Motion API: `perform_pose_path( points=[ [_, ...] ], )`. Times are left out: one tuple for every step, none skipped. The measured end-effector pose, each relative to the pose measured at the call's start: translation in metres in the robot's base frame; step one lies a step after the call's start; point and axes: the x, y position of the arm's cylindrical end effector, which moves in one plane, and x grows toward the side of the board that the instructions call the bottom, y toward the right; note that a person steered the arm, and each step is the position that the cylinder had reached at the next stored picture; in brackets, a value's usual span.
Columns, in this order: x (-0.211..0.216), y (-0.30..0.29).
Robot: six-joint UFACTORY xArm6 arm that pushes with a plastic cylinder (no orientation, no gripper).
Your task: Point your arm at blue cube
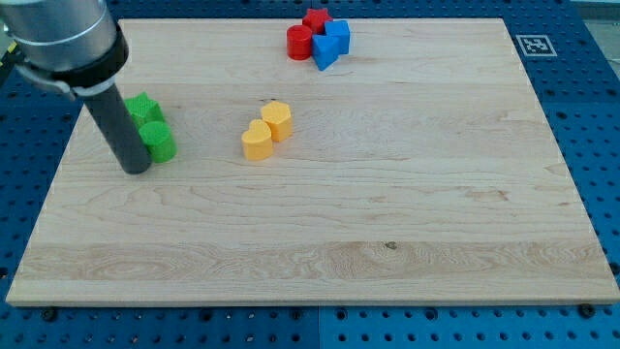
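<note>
Blue cube [337, 36] sits at the board's [387, 213] top edge, touching a blue wedge [325, 53] and red blocks [300, 42]. I have no fingers; my tip [137, 169] rests far left, beside two green blocks [150, 126].

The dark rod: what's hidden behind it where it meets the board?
My tip stands against two green blocks: a star-shaped one and a rounder one. The rod covers their left edges; anything further behind it cannot be seen.
</note>
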Motion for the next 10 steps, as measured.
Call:
perform_pose_path(
  points=[
    [-0.014,0.004],
    [0.008,0.051],
    [0.038,0.13],
    [0.043,0.221],
    [0.029,0.312],
    [-0.003,0.383],
    [-0.047,0.436],
    [-0.091,0.45],
    [-0.092,0.45],
    [-0.113,0.45]
  ],
)
